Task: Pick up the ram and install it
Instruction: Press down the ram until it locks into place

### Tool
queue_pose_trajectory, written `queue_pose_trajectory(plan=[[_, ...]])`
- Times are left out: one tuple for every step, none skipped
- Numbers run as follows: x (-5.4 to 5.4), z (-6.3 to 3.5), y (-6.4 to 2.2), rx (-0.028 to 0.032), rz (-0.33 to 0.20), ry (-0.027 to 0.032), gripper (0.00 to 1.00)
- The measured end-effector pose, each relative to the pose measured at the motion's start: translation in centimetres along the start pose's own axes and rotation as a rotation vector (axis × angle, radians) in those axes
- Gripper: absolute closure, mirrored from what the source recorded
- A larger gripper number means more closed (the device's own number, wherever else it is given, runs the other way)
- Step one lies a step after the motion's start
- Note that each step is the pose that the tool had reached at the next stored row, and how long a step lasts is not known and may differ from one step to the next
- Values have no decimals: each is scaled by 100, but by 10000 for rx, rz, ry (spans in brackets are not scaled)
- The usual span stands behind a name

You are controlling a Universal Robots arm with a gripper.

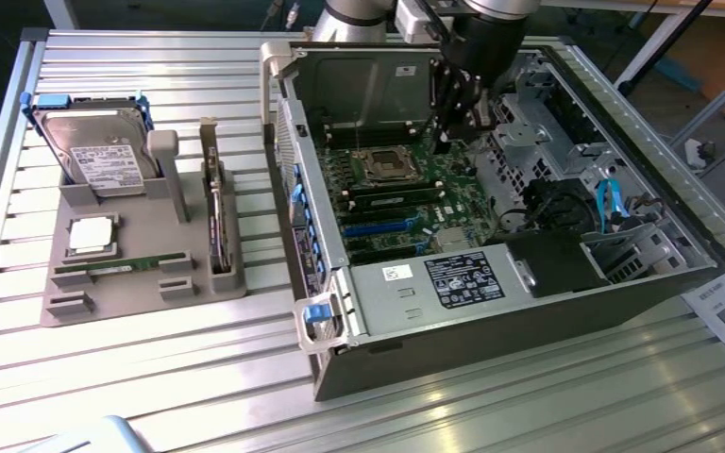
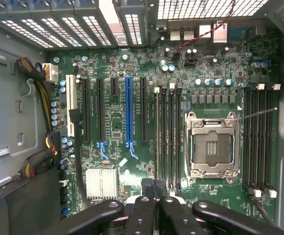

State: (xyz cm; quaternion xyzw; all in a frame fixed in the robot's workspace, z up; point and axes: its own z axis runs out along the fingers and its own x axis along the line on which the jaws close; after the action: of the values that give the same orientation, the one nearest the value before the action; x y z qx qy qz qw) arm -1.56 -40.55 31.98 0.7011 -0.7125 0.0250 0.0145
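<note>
The ram [image 1: 120,267] is a thin green stick lying flat in a slot at the front of the grey holder [image 1: 136,302], on the exterior view's left. My gripper [image 1: 460,137] hangs inside the open computer case [image 1: 489,311], well away from the ram. It sits over the motherboard [image 1: 400,203], just beyond the processor socket [image 1: 385,165]. In the wrist view the black fingers [image 2: 144,196] meet at the gripper [image 2: 154,187], shut with nothing visible between them. They hover by the end of a bank of long dark memory slots [image 2: 167,142] beside the silver socket [image 2: 212,147].
The holder also carries a hard drive [image 1: 98,151], a square silver processor chip [image 1: 92,234] and a dark expansion card [image 1: 218,222] standing on edge. Inside the case are the power supply [image 1: 463,278], cable bundles [image 1: 551,203] and drive bays [image 1: 627,245]. Case walls surround the gripper.
</note>
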Motion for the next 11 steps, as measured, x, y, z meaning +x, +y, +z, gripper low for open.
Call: queue_pose_trajectory(plan=[[0, -7, 0, 0, 0, 10, 90], [0, -16, 0, 1, -1, 21, 90], [-1, -28, -1, 1, -1, 36, 90], [0, -28, -1, 2, -1, 39, 90], [0, -28, 0, 2, -1, 39, 90], [0, -29, 0, 1, -1, 40, 90], [0, -29, 0, 1, -1, 41, 90], [0, -30, -3, 1, -1, 51, 90], [0, -30, -9, 0, 0, 58, 90], [0, -29, -22, 1, -1, 66, 90], [-1, -29, -38, 1, -1, 73, 90]])
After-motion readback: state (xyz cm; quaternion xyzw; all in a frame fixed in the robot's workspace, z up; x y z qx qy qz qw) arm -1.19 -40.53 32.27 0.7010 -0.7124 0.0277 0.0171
